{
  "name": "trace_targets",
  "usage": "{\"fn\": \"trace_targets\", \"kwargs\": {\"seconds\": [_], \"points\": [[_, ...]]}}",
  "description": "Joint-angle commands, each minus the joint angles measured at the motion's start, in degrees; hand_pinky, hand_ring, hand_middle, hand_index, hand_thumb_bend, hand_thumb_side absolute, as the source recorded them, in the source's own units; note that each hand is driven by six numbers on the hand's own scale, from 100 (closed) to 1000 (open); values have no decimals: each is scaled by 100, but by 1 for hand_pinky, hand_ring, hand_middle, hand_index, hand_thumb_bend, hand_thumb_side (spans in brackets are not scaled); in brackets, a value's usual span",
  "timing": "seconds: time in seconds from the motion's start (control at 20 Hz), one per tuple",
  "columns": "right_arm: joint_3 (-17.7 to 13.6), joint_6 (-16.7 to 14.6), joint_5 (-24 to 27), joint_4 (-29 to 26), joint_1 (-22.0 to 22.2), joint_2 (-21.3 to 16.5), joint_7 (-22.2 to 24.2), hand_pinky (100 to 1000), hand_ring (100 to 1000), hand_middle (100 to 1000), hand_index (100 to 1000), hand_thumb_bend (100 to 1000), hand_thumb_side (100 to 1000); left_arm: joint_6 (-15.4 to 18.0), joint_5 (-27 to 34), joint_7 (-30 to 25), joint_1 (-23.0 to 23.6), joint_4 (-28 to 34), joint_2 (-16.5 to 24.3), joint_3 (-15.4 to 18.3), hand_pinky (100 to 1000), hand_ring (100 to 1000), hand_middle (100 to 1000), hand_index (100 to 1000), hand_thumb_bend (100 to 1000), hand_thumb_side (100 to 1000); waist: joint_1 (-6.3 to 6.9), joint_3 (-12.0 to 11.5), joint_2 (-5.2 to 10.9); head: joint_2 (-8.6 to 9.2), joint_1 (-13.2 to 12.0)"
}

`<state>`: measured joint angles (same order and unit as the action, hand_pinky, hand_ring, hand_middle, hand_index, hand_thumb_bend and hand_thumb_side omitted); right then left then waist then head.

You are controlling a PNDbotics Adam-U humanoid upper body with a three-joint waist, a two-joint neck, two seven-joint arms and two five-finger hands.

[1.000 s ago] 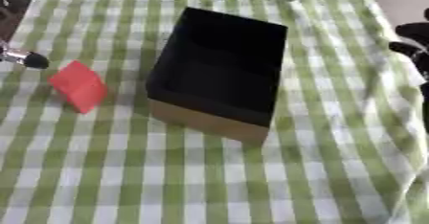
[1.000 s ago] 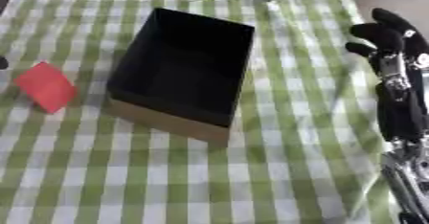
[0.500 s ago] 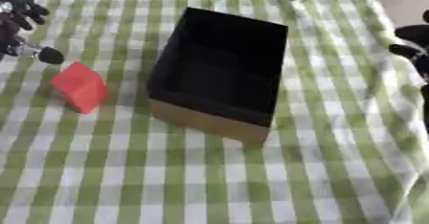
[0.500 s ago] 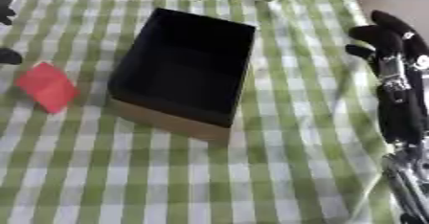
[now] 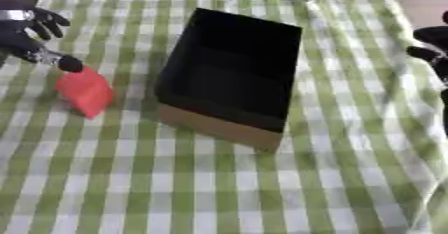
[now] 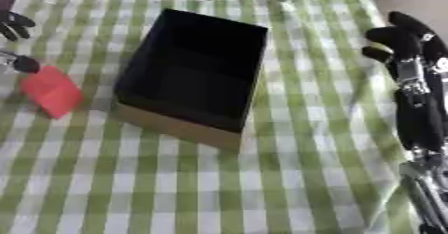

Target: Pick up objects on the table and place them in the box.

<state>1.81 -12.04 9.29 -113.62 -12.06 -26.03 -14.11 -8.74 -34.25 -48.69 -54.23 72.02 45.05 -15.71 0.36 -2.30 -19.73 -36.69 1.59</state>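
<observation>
The left hand (image 5: 28,30) hovers with fingers spread, released, just above the red object (image 5: 85,91) beside the box (image 5: 232,73); the right hand (image 6: 404,43) rests open at the desk's (image 5: 219,188) edge.

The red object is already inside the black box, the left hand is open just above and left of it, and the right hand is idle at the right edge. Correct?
Not quite. The left eye view shows the red object lying on the tablecloth, left of the black box. The left hand and right hand are as you say.
</observation>
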Motion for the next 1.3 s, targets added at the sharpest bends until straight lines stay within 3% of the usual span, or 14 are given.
{"fn": "trace_targets", "kwargs": {"seconds": [0.05,0.35,1.3], "points": [[-23,22,35,-97,-21,-105,10,771,816,681,859,100,698,63,-277,-33,-95,-113,97,-50,786,870,817,1000,1000,774,93,-8,228,-24,-39],[-24,62,34,-97,-11,-88,12,772,816,681,859,100,696,134,-388,-68,-101,-283,36,-163,786,876,846,993,1000,800,110,-12,228,-58,-43],[-16,151,10,-97,2,-28,20,775,817,681,860,100,691,182,-405,-325,-135,-548,-189,-417,782,851,815,953,1000,823,139,-11,205,-174,-136]]}}
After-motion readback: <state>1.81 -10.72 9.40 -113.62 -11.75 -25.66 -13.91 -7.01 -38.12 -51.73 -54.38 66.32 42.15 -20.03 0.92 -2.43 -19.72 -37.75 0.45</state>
